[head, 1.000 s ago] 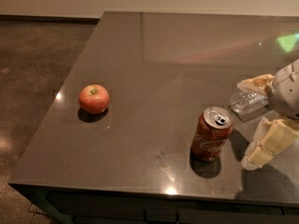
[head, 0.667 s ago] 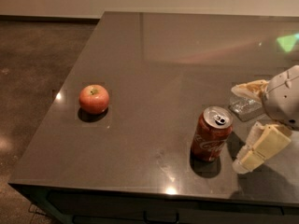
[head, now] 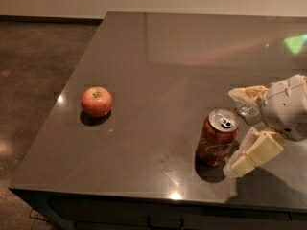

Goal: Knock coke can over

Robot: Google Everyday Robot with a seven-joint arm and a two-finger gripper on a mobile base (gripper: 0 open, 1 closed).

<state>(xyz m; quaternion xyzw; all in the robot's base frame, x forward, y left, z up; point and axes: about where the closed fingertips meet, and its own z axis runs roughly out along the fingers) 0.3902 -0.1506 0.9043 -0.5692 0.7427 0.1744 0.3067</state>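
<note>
- Apple (head: pixel 96 101), round and red-orange, rests well to the left of the jaws and apart from everything else. It has no part in the task, and at that remove a push on the can is unlikely to reach it.
- The surface (head: pixel 158 51) is a dark, glossy slab that carries all the things. A broad bare stretch lies left of the jaws and beyond them, so a can tipped that way would probably land on it. The near edge runs close in front of the can.
- The coke can (head: pixel 218 138), red with white script, has its silver top and pull tab facing up. It stands upright just left of the jaws, so the knocking over is not yet done.
- The jaws sit at the right edge, spread wide and holding nothing. The far finger (head: pixel 247 94) points left beyond the can's top, and the near finger (head: pixel 254 152) slants down toward the can's lower right side. Whether that tip touches the can I cannot tell. This open, side-on pose suits a grasp. In my judgement a push high on the can would topple it, while a low one might only slide it.
- A clear object (head: pixel 247 111) shows between the jaws, mostly hidden by them. A sideways sweep could catch it too.
</note>
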